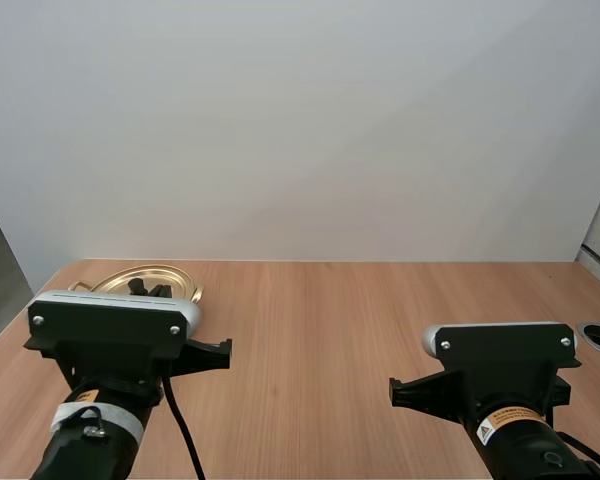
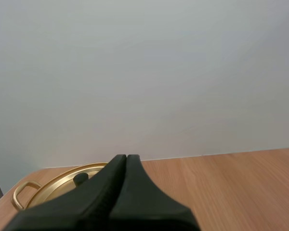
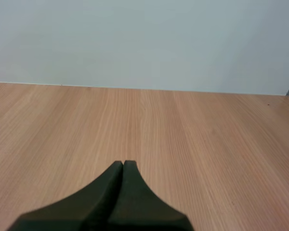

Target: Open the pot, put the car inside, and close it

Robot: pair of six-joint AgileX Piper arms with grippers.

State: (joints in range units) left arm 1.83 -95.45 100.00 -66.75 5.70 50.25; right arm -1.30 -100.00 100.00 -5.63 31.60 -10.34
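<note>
Left end effector (image 2: pixel 126 159): both black fingers pressed together into one wedge, holding nothing, raised above the table (image 1: pixel 320 320) and aimed toward the pot (image 2: pixel 53 185). Right end effector (image 3: pixel 123 164): fingers likewise together, empty, over bare wood, well apart from the pot. Pot: gold-coloured, on the table's far left part just ahead of the left arm (image 1: pixel 85 435); one loop handle (image 2: pixel 20 193) on its outer side. Lid (image 1: pixel 148 276): seated on the pot, black knob (image 2: pixel 80 179) at its centre, just beyond the left fingertips. Step in hand, as judged: the closing stage, already done, since the lid is in place and neither end effector touches anything. Next move calls for: the left arm to draw back from the pot, fingers shut, leaving the lid on; the car and the closing are already done.
</note>
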